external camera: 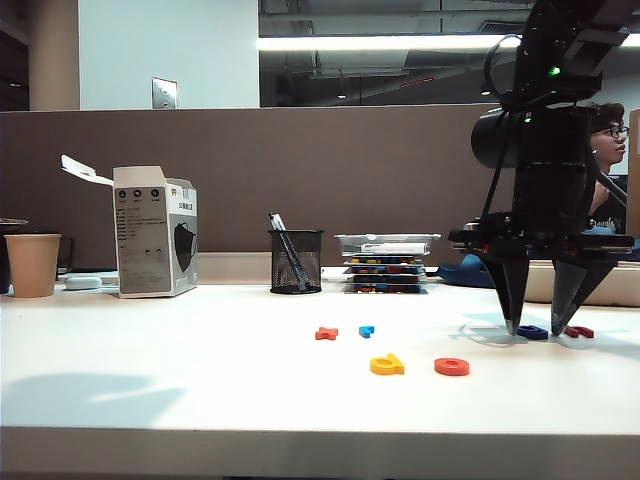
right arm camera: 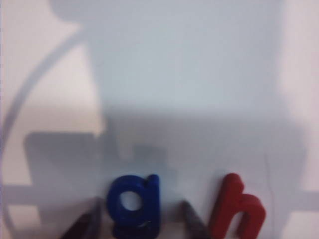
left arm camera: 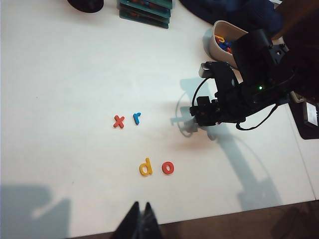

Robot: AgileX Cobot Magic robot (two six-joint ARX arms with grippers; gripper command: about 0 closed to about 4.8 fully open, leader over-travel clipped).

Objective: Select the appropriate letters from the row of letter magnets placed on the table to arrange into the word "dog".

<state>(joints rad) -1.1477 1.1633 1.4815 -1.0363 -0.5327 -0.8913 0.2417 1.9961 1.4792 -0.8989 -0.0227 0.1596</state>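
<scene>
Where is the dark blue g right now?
In the exterior view, the dark blue g lies at the right of the table, between the right gripper's open fingers, beside the dark red letter.

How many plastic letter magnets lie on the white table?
6: orange x beside light blue r; nearer, yellow d beside orange-red o; dark blue g and dark red h at the right tool.

My right pincer (right arm camera: 142, 224) straddling a dark blue "g" (right arm camera: 134, 204), a dark red "h" (right arm camera: 238, 209) just beside it, a yellow "d" (left arm camera: 145, 167) next to an orange-red "o" (left arm camera: 168, 168), an orange "x" (left arm camera: 118, 121) beside a light blue "r" (left arm camera: 136, 118), print on the white carton (external camera: 155, 232) too small to read
</scene>
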